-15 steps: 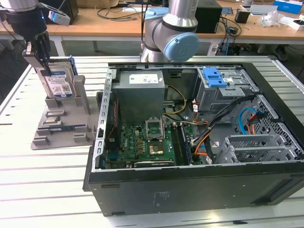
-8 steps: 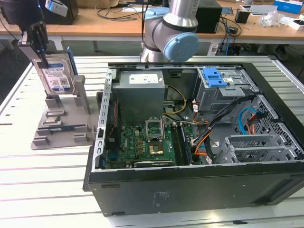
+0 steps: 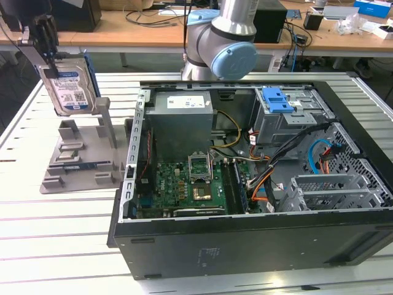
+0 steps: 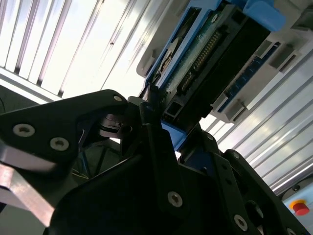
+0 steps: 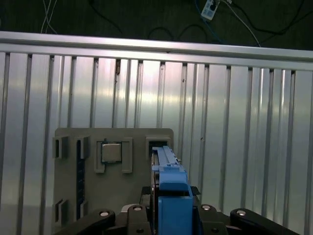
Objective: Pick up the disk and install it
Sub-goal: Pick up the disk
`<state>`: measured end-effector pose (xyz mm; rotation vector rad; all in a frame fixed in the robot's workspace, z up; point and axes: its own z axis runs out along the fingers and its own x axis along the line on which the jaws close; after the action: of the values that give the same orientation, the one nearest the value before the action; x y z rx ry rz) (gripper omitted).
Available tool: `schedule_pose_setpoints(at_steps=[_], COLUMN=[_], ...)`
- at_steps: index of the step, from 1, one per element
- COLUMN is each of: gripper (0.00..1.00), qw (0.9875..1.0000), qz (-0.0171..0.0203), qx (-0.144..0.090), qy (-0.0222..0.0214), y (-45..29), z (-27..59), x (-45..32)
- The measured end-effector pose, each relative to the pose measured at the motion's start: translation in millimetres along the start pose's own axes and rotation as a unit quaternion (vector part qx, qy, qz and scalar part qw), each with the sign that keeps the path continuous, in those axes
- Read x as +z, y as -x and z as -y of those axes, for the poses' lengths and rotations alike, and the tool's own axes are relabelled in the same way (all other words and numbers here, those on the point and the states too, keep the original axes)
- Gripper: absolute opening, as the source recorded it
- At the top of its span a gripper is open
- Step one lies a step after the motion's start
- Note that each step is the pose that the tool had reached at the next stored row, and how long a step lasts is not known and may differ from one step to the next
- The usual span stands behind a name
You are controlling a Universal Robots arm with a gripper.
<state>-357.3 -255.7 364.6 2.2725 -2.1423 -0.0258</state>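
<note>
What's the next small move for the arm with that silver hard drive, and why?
Probably lift a little higher: the gripper is shut on the silver hard drive in its blue carrier, whose lower edge hangs close above the grey fixture.

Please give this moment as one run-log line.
end effector: shut on disk | disk: upright, above grey stand | computer case: open, disk not installed

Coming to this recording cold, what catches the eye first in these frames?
The open computer case fills the middle of the exterior view, with its green motherboard exposed. At that view's upper left, the gripper is shut on the disk, holding it on edge above a grey fixture tray. In the first wrist view, the disk's blue carrier sits between the fingers, over that tray.
</note>
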Motion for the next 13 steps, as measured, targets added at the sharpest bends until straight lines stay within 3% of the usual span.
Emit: schedule_pose_setpoints(at_steps=[13], gripper=[0.37], qw=[1.0], qz=[0.0], qx=[0.0], qy=[0.0], y=[0.4], z=[-0.7], x=[-28.2])
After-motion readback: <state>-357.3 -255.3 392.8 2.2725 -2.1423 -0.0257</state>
